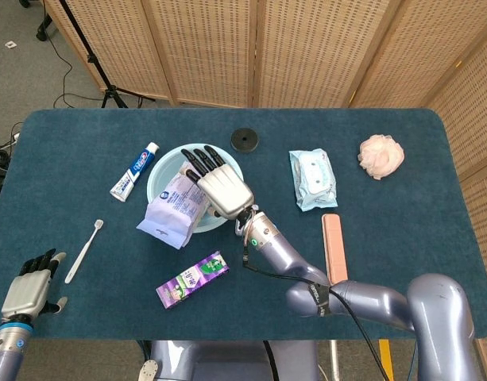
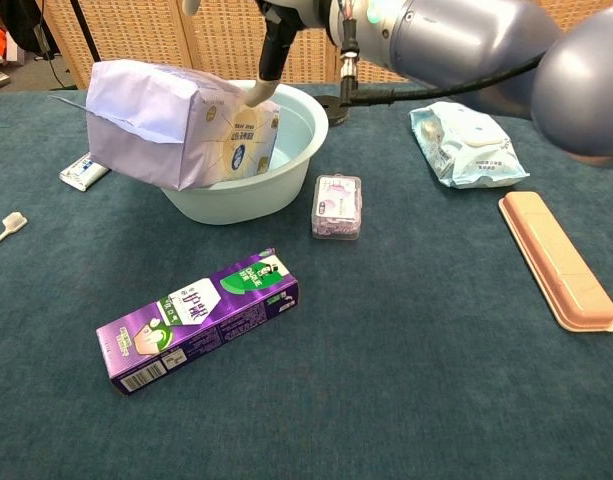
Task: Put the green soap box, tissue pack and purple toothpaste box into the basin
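The pale blue basin (image 1: 187,148) (image 2: 256,200) stands at the table's middle left. The white-and-lilac tissue pack (image 1: 173,211) (image 2: 171,125) lies tilted across its left rim, one end inside and the other sticking out. My right hand (image 1: 222,189) (image 2: 271,45) hovers over the basin with fingers spread, and one fingertip (image 2: 256,93) is at the pack's top edge. The purple toothpaste box (image 1: 192,279) (image 2: 198,320) lies flat in front of the basin. A small clear soap box (image 2: 336,205) sits just right of the basin. My left hand (image 1: 25,290) idles at the near left corner, holding nothing.
A blue toothpaste tube (image 1: 134,171) (image 2: 86,170) and a toothbrush (image 1: 84,250) (image 2: 6,230) lie left of the basin. To the right are a wet-wipes pack (image 1: 312,178) (image 2: 466,145), a pink case (image 1: 334,248) (image 2: 556,258) and a pink bath puff (image 1: 381,155). A black disc (image 1: 245,140) sits behind the basin.
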Motion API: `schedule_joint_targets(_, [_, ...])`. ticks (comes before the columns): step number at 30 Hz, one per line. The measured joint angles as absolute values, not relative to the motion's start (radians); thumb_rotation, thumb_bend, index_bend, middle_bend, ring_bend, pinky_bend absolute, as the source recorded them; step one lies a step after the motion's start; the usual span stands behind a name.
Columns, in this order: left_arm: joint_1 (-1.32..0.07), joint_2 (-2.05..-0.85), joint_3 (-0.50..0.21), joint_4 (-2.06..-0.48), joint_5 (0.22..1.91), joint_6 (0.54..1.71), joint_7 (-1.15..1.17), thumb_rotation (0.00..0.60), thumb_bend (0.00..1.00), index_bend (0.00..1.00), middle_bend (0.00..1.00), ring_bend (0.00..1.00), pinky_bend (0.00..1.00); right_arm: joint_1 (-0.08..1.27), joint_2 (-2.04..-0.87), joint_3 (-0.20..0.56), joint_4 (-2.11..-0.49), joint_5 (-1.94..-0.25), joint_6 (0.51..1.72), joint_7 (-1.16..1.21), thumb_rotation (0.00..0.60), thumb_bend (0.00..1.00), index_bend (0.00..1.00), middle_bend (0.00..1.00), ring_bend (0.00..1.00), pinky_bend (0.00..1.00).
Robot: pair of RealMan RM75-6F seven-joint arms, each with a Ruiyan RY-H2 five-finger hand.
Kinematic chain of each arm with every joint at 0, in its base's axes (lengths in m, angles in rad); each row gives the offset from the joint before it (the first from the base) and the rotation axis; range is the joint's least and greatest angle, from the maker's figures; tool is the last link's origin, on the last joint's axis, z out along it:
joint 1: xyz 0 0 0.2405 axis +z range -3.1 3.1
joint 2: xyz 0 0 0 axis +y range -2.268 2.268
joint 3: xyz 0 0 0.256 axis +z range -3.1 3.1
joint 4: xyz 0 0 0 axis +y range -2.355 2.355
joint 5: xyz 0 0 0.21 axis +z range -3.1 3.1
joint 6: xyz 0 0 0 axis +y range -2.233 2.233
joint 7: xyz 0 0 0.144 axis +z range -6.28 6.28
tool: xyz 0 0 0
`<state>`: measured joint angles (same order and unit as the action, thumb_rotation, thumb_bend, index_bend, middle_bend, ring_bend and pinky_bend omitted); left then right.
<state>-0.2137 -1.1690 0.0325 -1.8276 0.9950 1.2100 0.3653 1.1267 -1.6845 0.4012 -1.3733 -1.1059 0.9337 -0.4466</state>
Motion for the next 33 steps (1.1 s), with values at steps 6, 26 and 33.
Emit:
schedule_joint_targets(6, [-0.212,-1.165,0.031,-1.827,0.994,1.210,0.359,0.600,0.29,0.08,0.00,0.00,0.00,1.088,-1.569,0.391,-1.462,-1.098,0.961,-0.499,0.600,0.10,0.19,0.00,0.00,0.02])
schedule_joint_targets(26, [-0.202,-1.186,0.055,-1.856,1.057,1.247,0.408,0.600,0.29,0.08,0.00,0.00,0.00,0.517,-1.033,0.141,-2.103,-1.280,1.367,-0.351,0.600,0.10,0.19,0.00,0.00,0.02])
schedule_joint_targets(33, [-0.194,-1.190,0.061,-1.865,1.075,1.263,0.423,0.600,0.29,0.08,0.00,0.00,0.00,0.357,-1.012,-0.019,-2.125,-1.409,1.423,-0.238,0.600,0.10,0.19,0.00,0.00,0.02])
